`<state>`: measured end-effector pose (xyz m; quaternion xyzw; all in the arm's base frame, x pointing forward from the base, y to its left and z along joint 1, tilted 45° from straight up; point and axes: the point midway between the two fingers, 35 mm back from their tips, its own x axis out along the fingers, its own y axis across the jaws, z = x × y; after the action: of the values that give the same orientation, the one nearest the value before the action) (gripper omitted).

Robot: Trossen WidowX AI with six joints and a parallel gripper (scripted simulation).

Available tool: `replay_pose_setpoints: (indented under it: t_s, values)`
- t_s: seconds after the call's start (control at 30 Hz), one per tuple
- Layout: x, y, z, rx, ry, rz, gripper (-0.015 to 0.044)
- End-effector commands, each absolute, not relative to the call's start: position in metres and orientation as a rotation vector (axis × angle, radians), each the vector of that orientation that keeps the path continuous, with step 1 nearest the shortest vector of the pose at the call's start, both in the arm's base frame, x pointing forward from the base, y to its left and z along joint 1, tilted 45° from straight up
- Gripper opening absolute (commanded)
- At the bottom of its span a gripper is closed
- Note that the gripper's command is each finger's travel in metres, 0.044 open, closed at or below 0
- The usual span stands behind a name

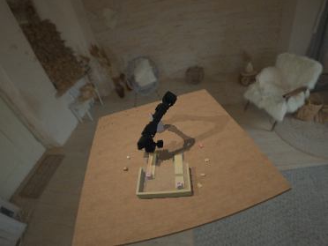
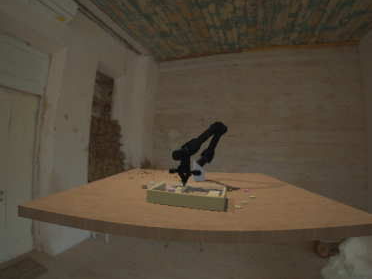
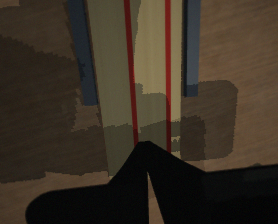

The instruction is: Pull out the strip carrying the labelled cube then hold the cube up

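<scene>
Rustic room, curved wooden table (image 1: pixel 110 204), seen from nearest to farthest, every place reckoned from the tray.

Nearest: tray (image 1: pixel 164 194), a low pale frame, closed front wall toward the top camera, open on the arm side. Inside, two small pink cubes: one at the left (image 1: pixel 149 175), well back from the front wall, one at the right (image 1: pixel 179 184), close behind it. Which carries the label: too small to tell.

Beyond the cubes: two pale strips running back toward the arm. Left strip (image 1: pixel 151 161) reaching out past the tray's open side; right strip (image 1: pixel 178 164) lying further right, apart from the gripper.

At the far end of the left strip: gripper (image 3: pixel 147 155), fingers fully closed with nothing between them, tips pressed down onto the strip's top face between two red lines. Short blue posts (image 3: pixel 82 50) flanking the strip on either side in the wrist view.

Farther still: small scraps (image 1: pixel 206 160) scattered right and left of the tray, then armchair (image 1: pixel 282 86) and wall.

Judged step: dragging the left strip out by downward pressure. Risks: tips slipping on the strip if pressure eases, leaving the cube in the tray; skewed pull jamming the strip against a blue post; jerky pull toppling the cube off; wrong strip chosen, since wholeness of either strip cannot be confirmed here.
</scene>
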<state>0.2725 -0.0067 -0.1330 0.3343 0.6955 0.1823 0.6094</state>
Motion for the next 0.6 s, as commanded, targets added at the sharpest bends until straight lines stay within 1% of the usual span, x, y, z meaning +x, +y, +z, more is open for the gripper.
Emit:
replay_pose_setpoints:
  t_s: [0.0, 0.57]
  values:
    - [0.256, -0.001, -0.134, 0.775, 1.637, 0.427, 0.0000]
    - [0.235, 0.002, -0.130, 0.775, 1.638, 0.427, 0.0000]
